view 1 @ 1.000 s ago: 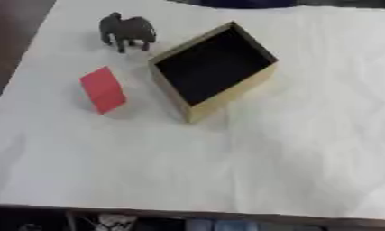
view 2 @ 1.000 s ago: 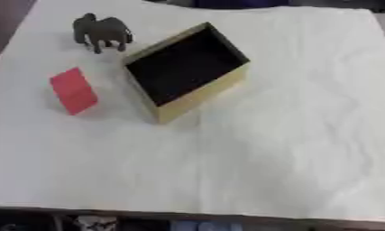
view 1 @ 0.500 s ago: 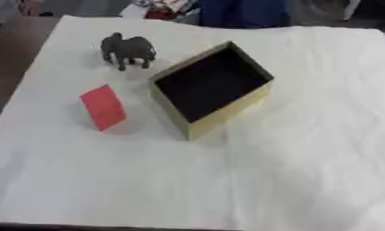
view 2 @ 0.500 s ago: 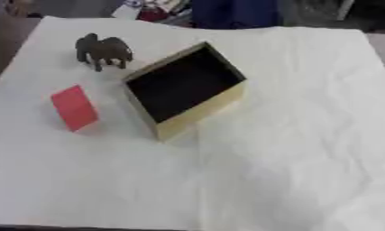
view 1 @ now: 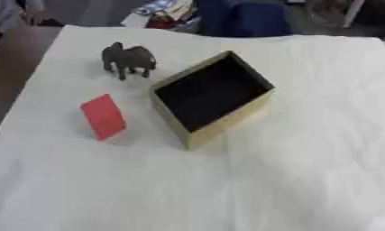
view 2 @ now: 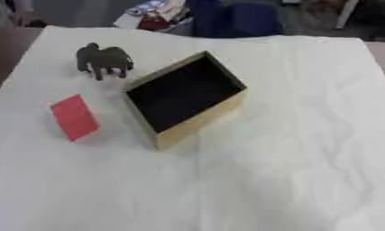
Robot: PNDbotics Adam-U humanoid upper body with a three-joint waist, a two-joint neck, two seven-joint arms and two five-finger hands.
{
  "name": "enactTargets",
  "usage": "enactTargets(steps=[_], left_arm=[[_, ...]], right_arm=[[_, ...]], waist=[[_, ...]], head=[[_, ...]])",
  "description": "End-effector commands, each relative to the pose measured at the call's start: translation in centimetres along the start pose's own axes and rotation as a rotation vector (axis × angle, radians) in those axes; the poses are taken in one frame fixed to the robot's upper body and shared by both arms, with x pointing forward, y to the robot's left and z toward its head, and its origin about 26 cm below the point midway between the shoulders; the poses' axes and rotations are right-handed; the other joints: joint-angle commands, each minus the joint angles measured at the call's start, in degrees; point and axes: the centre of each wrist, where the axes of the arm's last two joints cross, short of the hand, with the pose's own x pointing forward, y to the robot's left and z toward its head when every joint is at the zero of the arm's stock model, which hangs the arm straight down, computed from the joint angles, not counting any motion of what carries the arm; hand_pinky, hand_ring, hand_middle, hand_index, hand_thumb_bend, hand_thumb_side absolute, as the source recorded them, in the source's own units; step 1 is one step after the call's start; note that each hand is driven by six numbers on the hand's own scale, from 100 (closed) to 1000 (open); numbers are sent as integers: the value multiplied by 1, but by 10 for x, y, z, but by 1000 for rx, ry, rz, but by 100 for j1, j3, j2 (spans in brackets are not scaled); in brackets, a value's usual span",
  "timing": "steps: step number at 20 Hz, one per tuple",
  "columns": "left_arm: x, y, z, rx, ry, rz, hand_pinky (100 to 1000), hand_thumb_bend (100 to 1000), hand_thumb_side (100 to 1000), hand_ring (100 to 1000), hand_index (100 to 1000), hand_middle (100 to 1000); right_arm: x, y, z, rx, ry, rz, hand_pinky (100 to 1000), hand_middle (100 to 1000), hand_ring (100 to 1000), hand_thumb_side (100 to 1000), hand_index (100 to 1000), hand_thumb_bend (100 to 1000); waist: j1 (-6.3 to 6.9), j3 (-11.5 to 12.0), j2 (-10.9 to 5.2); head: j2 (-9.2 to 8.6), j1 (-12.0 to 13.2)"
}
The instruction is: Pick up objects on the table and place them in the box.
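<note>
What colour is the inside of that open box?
The box looks black inside, with tan, cardboard-coloured outer walls. The left eye view shows it best.

A table [view 1: 305,189] under a creased white cloth fills the frame. On it, an open tan box [view 1: 213,99] sits at centre, a dark toy animal [view 1: 128,59] at upper left, a red block [view 1: 103,117] at left.

The counter wears a white cloth cover [view 1: 305,180], matt and lightly creased. The tan open-topped box [view 1: 213,99] looks like cardboard, with a dull black lining. The dark grey elephant figure [view 1: 128,58] is probably matt plastic. The flat red block [view 1: 103,117] is smooth with no shine.
</note>
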Motion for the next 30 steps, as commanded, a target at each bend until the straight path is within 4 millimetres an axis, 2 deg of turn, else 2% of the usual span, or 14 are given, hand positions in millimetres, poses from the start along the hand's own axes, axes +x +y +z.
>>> enactTargets(steps=[1,7,13,18,20,21,22,24,25,26,30], left_arm=[[12,4,-22,-67,-65,-81,452,432,1000,642,775,625],[34,4,-54,-246,-178,-253,484,489,1000,672,805,654],[54,-1,-70,-574,-330,-401,536,498,1000,703,831,683],[67,-4,-78,-794,-407,-516,592,526,1000,736,839,709],[70,-6,-80,-875,-415,-559,610,606,1000,748,850,722],[71,-8,-81,-913,-414,-577,612,618,1000,749,852,724],[70,-9,-82,-958,-410,-596,630,724,1000,761,865,738],[71,-13,-85,-1045,-401,-630,649,846,1000,772,874,750],[71,-15,-86,-1080,-398,-644,649,846,1000,772,874,750],[72,-16,-87,-1111,-395,-657,661,908,1000,778,879,756],[73,-23,-90,-1223,-371,-703,681,1000,1000,788,896,765]], right_arm=[[7,-2,-6,11,-32,1,912,744,851,1000,921,100],[9,5,-12,23,-46,-33,911,744,851,1000,920,100],[11,10,-16,36,-61,-54,911,744,851,1000,920,100],[12,11,-17,41,-69,-61,911,745,851,1000,919,100],[12,12,-18,44,-70,-62,912,744,851,1000,919,100],[12,12,-18,46,-71,-62,912,744,851,1000,919,100],[13,12,-19,48,-72,-62,912,744,852,1000,918,100],[13,13,-19,52,-75,-62,912,744,852,1000,918,100],[13,13,-20,53,-76,-62,912,744,852,1000,918,100],[13,13,-20,55,-77,-62,912,744,852,1000,918,100],[14,14,-21,59,-80,-64,912,744,852,1000,917,100]], waist=[[36,4,-100],[80,12,-141],[99,-43,-150],[89,-63,-151],[84,-62,-143],[82,-63,-138],[78,-69,-130],[68,-76,-117],[63,-76,-112],[59,-77,-106],[37,-85,-87]], head=[[43,-21],[117,-95],[268,-144],[290,-138],[289,-121],[292,-115],[296,-108],[304,-101],[304,-103],[304,-107],[289,-125]])
